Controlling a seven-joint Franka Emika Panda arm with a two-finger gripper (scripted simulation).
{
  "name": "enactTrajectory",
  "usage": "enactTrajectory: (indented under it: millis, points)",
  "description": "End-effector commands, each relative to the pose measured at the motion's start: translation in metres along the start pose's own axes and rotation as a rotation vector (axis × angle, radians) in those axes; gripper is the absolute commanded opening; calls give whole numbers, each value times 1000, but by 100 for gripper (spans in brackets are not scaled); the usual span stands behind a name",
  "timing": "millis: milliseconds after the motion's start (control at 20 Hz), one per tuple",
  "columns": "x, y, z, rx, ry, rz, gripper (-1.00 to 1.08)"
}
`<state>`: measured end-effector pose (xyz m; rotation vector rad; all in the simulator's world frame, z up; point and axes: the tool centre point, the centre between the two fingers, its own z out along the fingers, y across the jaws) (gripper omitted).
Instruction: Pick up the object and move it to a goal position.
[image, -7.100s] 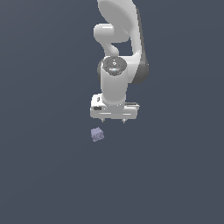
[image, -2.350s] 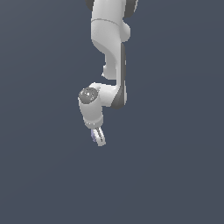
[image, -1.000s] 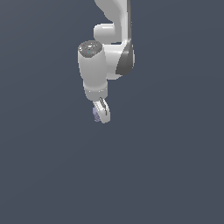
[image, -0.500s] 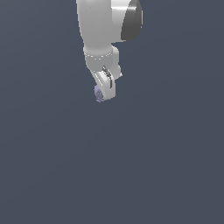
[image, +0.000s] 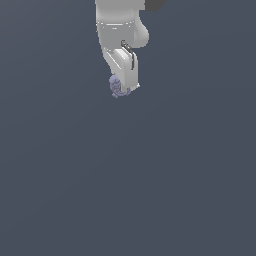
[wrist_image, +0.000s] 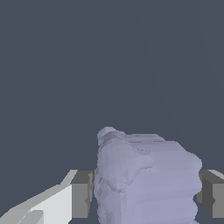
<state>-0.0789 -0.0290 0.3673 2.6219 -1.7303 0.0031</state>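
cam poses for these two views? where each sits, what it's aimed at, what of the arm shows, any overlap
Exterior view: off the arm, position unrecorded; faces the white arm, whose gripper holds the lavender-grey lump against plain dark ground.
Wrist view: on the wrist, looking along the fingers; the lump fills the gap between both grey pads.
Shared: the lump and the gripper fingers.

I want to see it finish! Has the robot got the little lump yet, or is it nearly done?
Picking up looks done: the gripper is shut on the lump, with a finger pressed to each side in the wrist view. It hangs at the gripper's tip, with nothing seen under it. Left: carrying it to the goal, which no picture shows.
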Motion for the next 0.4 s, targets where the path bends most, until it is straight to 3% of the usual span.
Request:
enactTrajectory:
  millis: [0, 350]
  points:
    - [-3, 1, -12, -1, -1, 0, -100]
    - [-6, 1, -23, -1, -2, -1, -100]
